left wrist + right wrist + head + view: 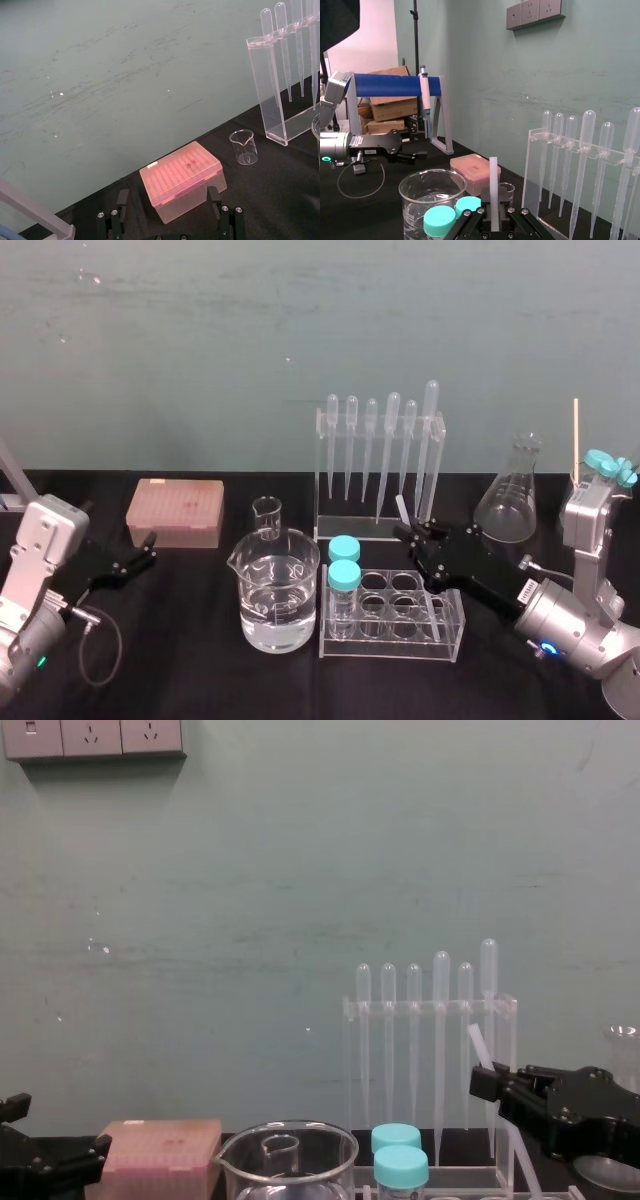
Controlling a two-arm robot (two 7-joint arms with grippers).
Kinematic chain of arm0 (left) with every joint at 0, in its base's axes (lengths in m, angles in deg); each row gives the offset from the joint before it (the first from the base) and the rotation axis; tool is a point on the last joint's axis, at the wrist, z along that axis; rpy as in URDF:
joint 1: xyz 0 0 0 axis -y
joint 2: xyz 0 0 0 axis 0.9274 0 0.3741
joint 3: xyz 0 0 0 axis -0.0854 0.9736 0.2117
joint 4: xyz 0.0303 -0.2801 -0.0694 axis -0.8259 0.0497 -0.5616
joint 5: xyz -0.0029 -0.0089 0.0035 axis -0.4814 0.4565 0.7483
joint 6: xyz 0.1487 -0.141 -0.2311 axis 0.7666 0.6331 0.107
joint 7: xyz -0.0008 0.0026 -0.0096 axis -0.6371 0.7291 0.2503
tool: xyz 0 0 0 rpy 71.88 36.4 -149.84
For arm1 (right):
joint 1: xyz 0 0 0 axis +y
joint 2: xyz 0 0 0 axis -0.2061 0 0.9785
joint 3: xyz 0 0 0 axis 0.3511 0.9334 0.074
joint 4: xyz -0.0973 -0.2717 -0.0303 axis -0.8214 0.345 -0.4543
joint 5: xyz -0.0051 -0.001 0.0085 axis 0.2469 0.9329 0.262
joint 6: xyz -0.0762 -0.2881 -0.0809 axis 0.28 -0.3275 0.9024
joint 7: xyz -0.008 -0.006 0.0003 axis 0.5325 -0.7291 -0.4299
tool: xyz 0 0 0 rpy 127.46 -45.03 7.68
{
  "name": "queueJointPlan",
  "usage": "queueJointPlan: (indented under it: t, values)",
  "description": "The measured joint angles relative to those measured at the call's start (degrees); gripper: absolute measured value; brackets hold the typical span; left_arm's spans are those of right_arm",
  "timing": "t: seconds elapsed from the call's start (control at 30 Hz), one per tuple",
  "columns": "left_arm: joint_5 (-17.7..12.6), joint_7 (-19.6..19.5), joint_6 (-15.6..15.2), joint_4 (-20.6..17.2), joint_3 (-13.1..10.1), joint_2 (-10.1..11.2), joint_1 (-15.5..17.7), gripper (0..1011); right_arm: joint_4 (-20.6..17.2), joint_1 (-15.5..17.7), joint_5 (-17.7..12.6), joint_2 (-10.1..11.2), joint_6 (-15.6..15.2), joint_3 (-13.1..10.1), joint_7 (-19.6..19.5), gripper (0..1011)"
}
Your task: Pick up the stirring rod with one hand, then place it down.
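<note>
1. Nearest us, in front of the pipette rack (321, 475), we see the test-tube rack (390, 652) on the black table (200, 670).
2. Well left of the pipette rack, our left gripper (148, 552) sits with its fingers spread apart, holding nothing.
3. Just in front of the pipette rack's right half, our right gripper (413, 533) is clamped on the stirring rod (402, 510).
4. The rod tilts, its upper end poking up before the rack's pipettes (409, 440).
</note>
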Motion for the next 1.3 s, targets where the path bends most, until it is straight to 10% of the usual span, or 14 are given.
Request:
queueJointPlan:
  t: [0.9,1.3]
  values:
    - [0.0,0.0,0.0,0.0,0.0,0.0,0.0,1000,-0.3,0.1,0.0,0.0,1.0,-0.2,0.1,908]
    - [0.0,0.0,0.0,0.0,0.0,0.0,0.0,1000,-6.8,2.8,0.2,-1.7,4.8,-7.0,-9.2,1003]
